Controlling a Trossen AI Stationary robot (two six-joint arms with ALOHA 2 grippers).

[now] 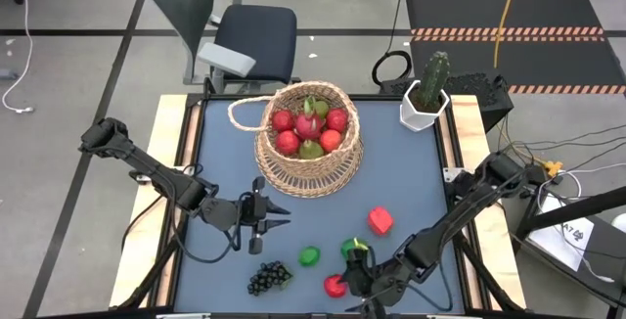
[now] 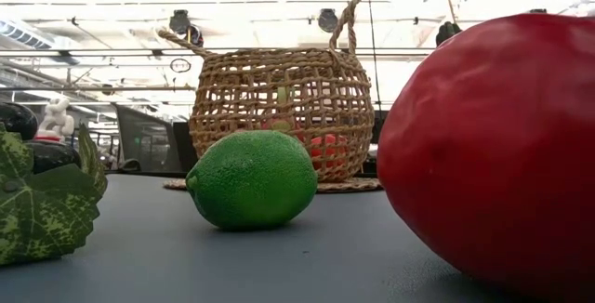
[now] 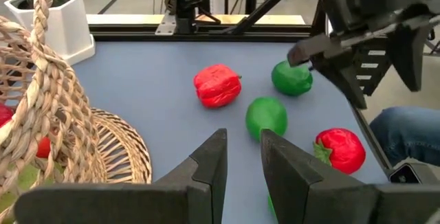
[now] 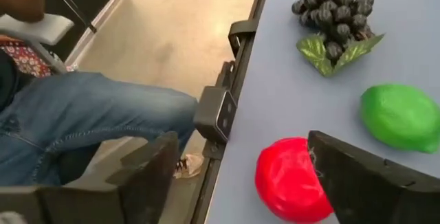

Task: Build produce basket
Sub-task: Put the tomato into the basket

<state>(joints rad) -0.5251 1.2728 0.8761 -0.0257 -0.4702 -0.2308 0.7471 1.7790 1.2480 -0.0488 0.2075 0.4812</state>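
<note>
1. The large round woven tan wicker basket (image 1: 308, 141) stands toward the far middle of the blue-grey table (image 1: 411, 172), with red and green fruit (image 1: 311, 131) piled inside and its looped handle (image 1: 249, 107) hanging toward the left.
2. Loose produce lies along the near edge: a dark grape bunch (image 1: 269, 278), a green lime (image 1: 309, 256), a round red fruit (image 1: 335, 286), a green round fruit (image 1: 352, 248) and a lumpy red fruit (image 1: 380, 221).
3. The left gripper (image 1: 276, 215) hovers over bare table left of centre, its fingers (image 3: 210, 163) parted a little with nothing between them; open surface lies between it and the basket.
4. The right gripper (image 1: 354, 278) sits low at the near edge, its fingers (image 4: 364, 172) spread wide beside the round red fruit (image 4: 294, 181) and not clasping it.
5. Just beyond that near edge, a person's jeans-clad legs (image 4: 82, 124) are close to the right arm.
6. A white pot holding a cactus (image 1: 426, 94) occupies the far right corner, well apart from the fruit.
7. In the low view the round red fruit (image 2: 493, 145) fills the right side and is cut off, the lime (image 2: 252, 178) hides part of the basket (image 2: 284, 108), and the fruit inside shows only dimly through the weave.
</note>
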